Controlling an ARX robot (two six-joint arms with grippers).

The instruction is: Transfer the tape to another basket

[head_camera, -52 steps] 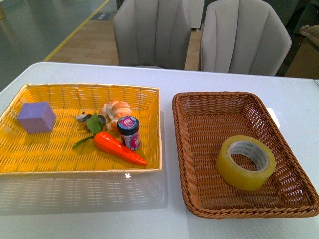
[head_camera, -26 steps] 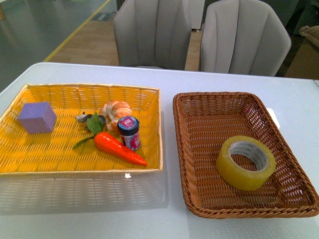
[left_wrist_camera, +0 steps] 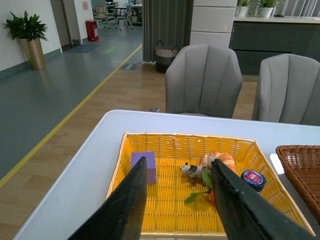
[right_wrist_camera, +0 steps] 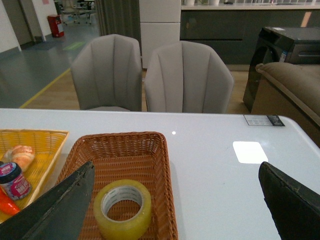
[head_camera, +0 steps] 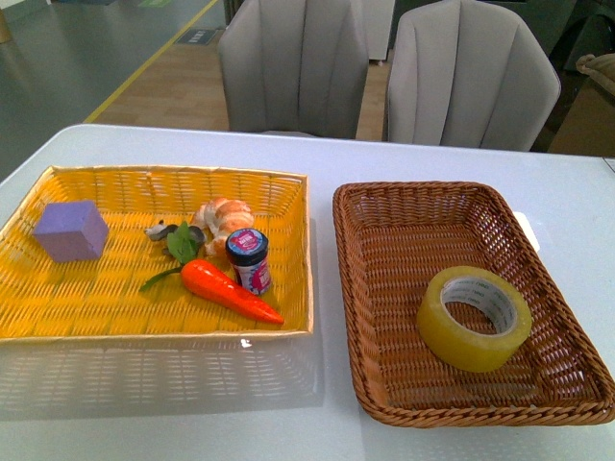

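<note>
tape (head_camera: pixel 474 317) sits flat, core hole up, in the brown basket (head_camera: pixel 384 206), toward its near right corner, resting on the weave and just beside the right wall. neither arm shows in the front view. right gripper (right_wrist_camera: pixel 172 207) is spread wide, jaws apart with nothing between them, hanging well above the table with the tape roll below and between its fingers in the wrist view. it points about level, not lined up over the roll, though i can't say how high it is.

left gripper (left_wrist_camera: pixel 177 200) is also parted and empty, looking down on the yellow basket (head_camera: pixel 144 322). that one holds a purple block (head_camera: pixel 69 230), carrot (head_camera: pixel 229 290), small jar (head_camera: pixel 249 257), shrimp toy (head_camera: pixel 223 213).

judgement: task not started on the tape itself. flat pose with open core suits either a rim pinch or one finger inside the hole. yellow basket is half cluttered, so the clear near strip is the safer drop zone.
</note>
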